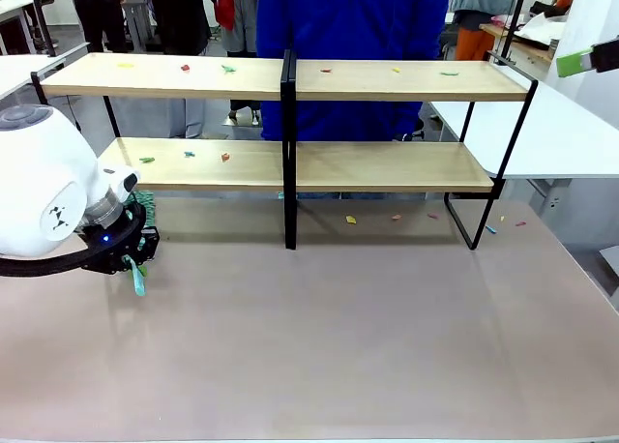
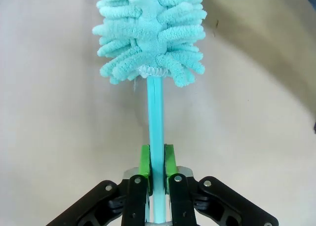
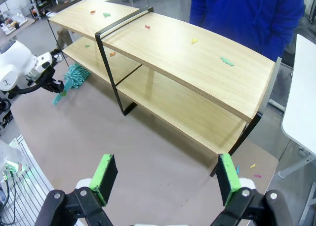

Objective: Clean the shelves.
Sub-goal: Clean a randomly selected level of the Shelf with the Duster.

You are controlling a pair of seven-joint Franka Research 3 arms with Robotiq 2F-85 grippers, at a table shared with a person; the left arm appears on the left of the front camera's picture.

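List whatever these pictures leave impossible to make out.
- Front view: the left arm hides most of the duster and the grip on it.
- Left wrist view: the top edge cuts off the duster's fluffy head.
- Front view: the scraps on the shelves are too small to identify.

**Left arm low and clamped, right arm raised with its fingers spread**
The left arm (image 1: 39, 187) enters at 9 o'clock in the front view, wrist bent downward. The left gripper (image 2: 157, 159) has its green-padded fingers (image 2: 144, 159) pressed together on the thin handle of a teal duster (image 2: 150, 33). The right gripper (image 3: 165, 169) sits high, at 2 o'clock in the front view, with its two fingers wide apart.
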